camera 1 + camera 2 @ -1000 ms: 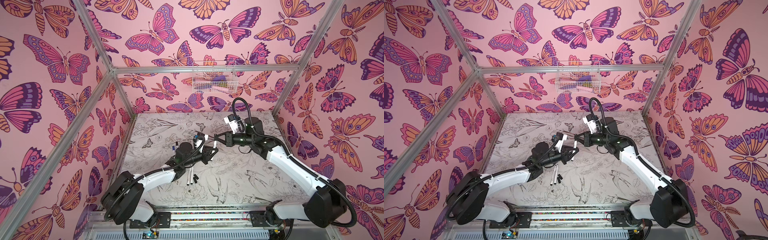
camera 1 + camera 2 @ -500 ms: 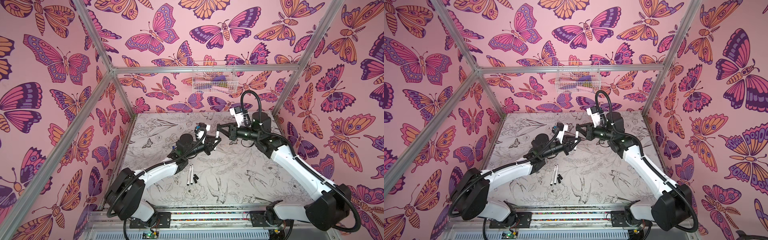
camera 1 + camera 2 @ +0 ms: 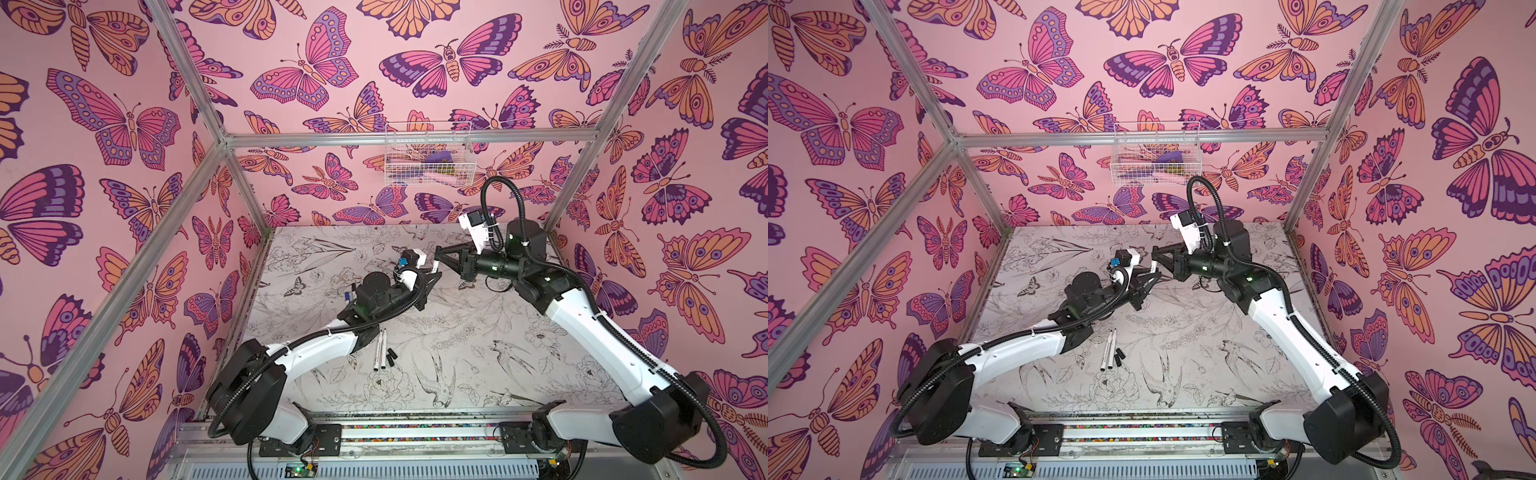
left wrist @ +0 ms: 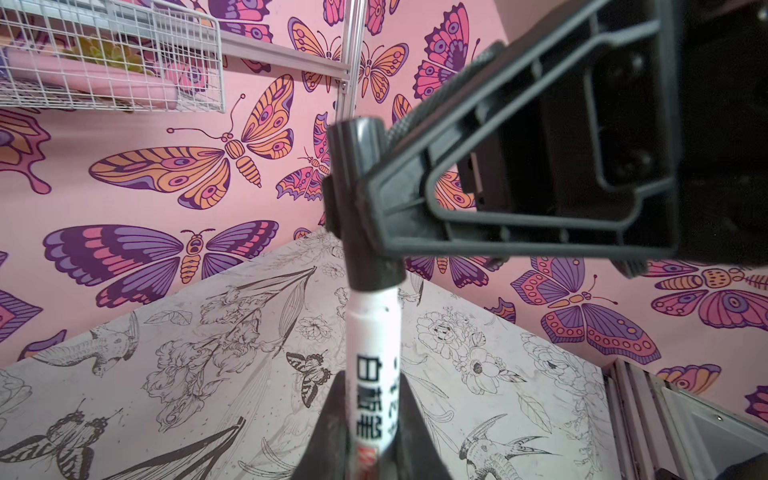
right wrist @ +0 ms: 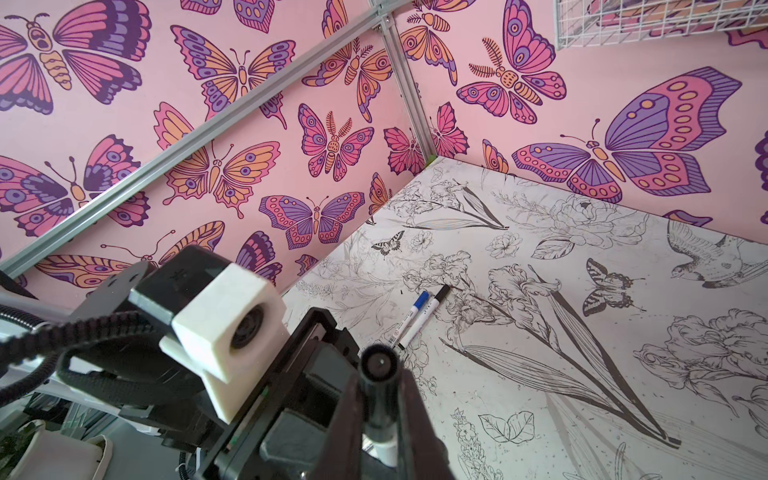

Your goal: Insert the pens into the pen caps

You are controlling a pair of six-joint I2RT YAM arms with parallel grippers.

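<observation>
My left gripper (image 4: 372,386) is shut on a white pen (image 4: 374,332) with black print, held off the table. A black pen cap (image 4: 361,199) sits over its far end. My right gripper (image 5: 380,376) is shut on that cap (image 5: 379,374), and the white barrel (image 5: 384,451) shows under it. In both top views the two grippers meet tip to tip above the table's back middle (image 3: 434,266) (image 3: 1154,266). Two uncapped pens (image 3: 380,349) (image 3: 1108,349) lie side by side near the left forearm, with two loose black caps (image 3: 390,357) (image 3: 1120,357) next to them.
Two capped pens, one blue-capped (image 5: 415,316) and one black-capped (image 5: 434,305), lie near the left wall, partly behind my left arm in a top view (image 3: 348,295). A white wire basket (image 3: 428,156) hangs on the back wall. The metal base rail (image 3: 395,432) runs along the front edge.
Both grippers have lifted and drawn toward the back of the table. The right arm has swung up and rightward. The pens and caps on the table have not moved.
</observation>
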